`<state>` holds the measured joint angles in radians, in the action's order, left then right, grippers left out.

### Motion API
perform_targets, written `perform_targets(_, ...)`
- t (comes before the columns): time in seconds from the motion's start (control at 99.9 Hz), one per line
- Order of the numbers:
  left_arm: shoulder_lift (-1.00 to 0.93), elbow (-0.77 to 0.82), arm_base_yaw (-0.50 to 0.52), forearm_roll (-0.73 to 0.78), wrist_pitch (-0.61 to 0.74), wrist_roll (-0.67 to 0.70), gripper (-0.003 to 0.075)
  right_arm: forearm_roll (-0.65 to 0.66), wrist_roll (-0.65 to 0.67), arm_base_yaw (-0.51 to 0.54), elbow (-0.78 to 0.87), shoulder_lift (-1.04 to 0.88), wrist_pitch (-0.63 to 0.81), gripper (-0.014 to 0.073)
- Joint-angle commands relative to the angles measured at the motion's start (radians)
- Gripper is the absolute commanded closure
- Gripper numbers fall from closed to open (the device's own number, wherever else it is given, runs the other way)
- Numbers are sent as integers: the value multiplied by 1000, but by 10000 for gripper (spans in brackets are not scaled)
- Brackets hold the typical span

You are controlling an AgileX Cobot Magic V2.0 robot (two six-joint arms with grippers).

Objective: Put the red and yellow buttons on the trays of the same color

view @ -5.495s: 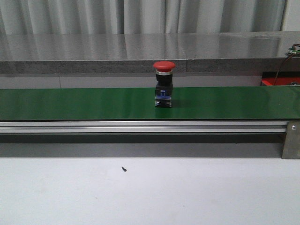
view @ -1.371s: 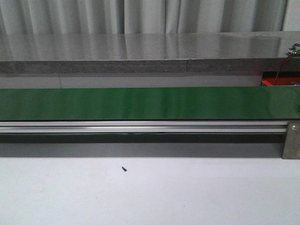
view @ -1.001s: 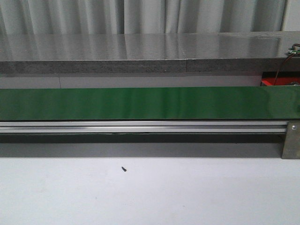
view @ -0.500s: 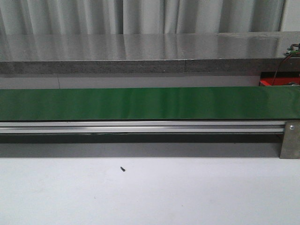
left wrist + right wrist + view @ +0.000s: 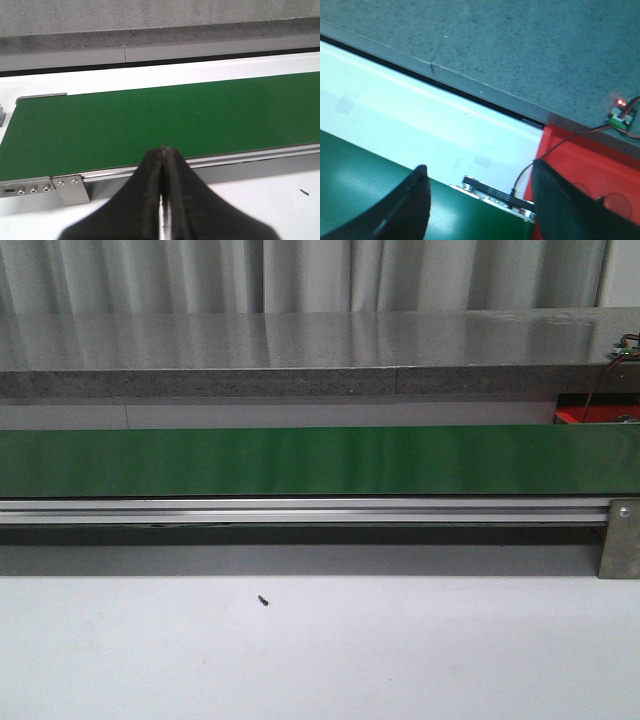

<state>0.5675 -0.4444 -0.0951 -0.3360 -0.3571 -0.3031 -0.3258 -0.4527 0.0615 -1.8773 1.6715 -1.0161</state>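
Note:
Red buttons show in the red tray in the right wrist view; no yellow button shows in any view. A corner of the red tray (image 5: 596, 416) peeks out behind the green belt (image 5: 300, 460) at the far right; it also shows in the right wrist view as the red tray (image 5: 590, 165). The yellow tray is out of view. My right gripper (image 5: 480, 166) is open with nothing between its fingers, hovering over the belt's right end beside the red tray. My left gripper (image 5: 163, 148) is shut on nothing, its tips above the belt's near rail close to the left end. Neither arm appears in the front view.
An aluminium rail (image 5: 300, 510) runs along the belt's front, with a metal bracket (image 5: 620, 540) at its right end. A grey stone counter (image 5: 300, 340) stands behind. A small circuit board (image 5: 620, 117) with a red light and wires sits by the red tray. A black speck (image 5: 264, 600) lies on the white table.
The red button that stood mid-belt 5.5 s ago is gone from the belt. Over the last second and a half the belt has stayed bare.

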Motion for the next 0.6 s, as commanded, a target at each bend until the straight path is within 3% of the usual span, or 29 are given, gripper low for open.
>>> perform_targets(0.0,0,-27,-7,-16,68,0,740,-22,12,-39,112,-151,131,145)
perform_targets(0.4,0,-27,-7,-16,66,0,740,-20,31,-75,841,-629,459,149)
perform_targets(0.591,0,-27,-7,-16,66,0,740,-2,66,-71,1073,-794,518,247)
